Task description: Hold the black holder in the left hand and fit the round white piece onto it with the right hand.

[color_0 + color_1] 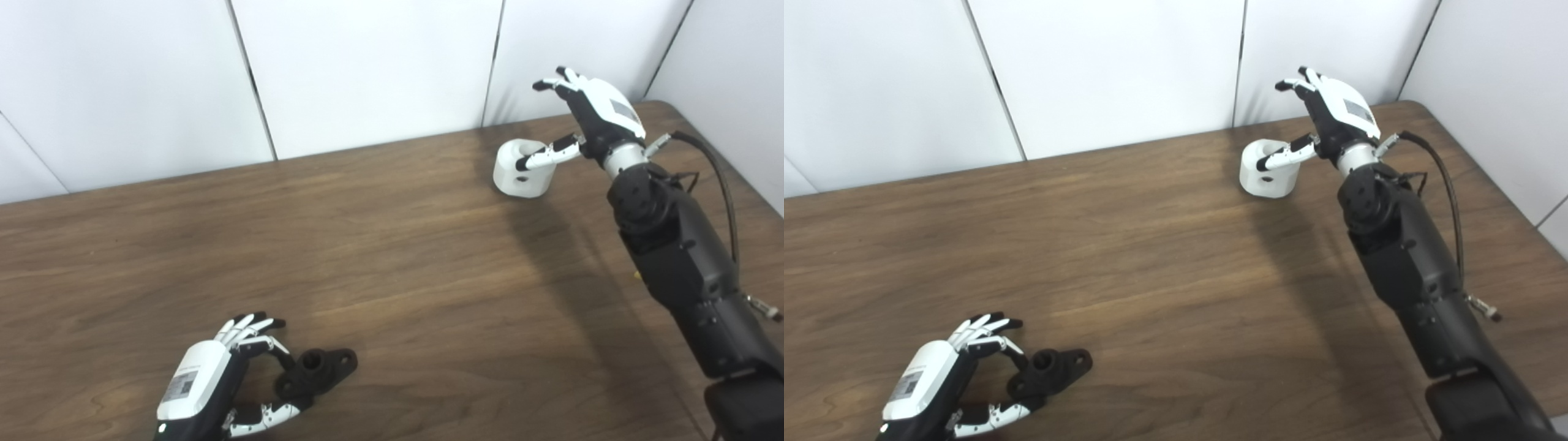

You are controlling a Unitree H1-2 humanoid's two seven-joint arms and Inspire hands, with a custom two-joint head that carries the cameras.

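Even, bright light is falling on my table [392, 245]; my right arm [680, 245] is casting a soft shadow leftward; everything is looking sharp.

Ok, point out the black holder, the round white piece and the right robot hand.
black holder [318, 369], left eye view, on the raised hub beside its centre hole.
round white piece [519, 171], left eye view, on its front wall, above the small hole.
right robot hand [597, 113], left eye view, on the middle of the hand.

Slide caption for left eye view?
Closed left hand at black holder; open right hand reaching round white piece.
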